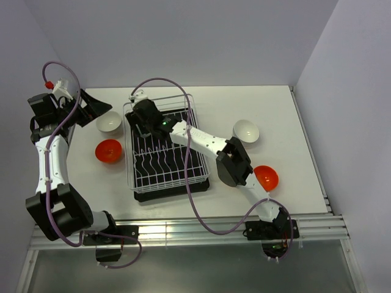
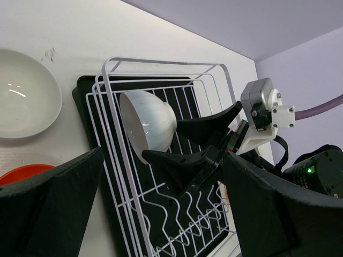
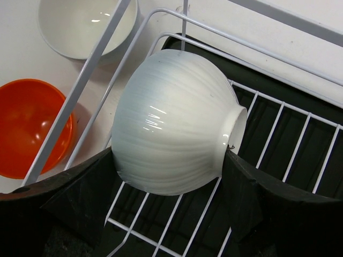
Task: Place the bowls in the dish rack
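Note:
My right gripper (image 3: 169, 184) is shut on a white bowl (image 3: 171, 120), gripping its rim and foot and holding it on its side over the far left corner of the white wire dish rack (image 1: 183, 168). The held bowl also shows in the left wrist view (image 2: 150, 122). My left gripper (image 1: 96, 110) is open and empty, hovering left of the rack. Just beside it on the table lie a white bowl (image 1: 109, 122) and a red-orange bowl (image 1: 109, 151). Right of the rack lie another white bowl (image 1: 246, 130) and a red-orange bowl (image 1: 267, 177).
The rack stands on a black drip tray (image 1: 171, 194) in the middle of the white table (image 1: 287, 110). My right arm (image 1: 208, 143) stretches diagonally across the rack. Purple walls close the back and sides.

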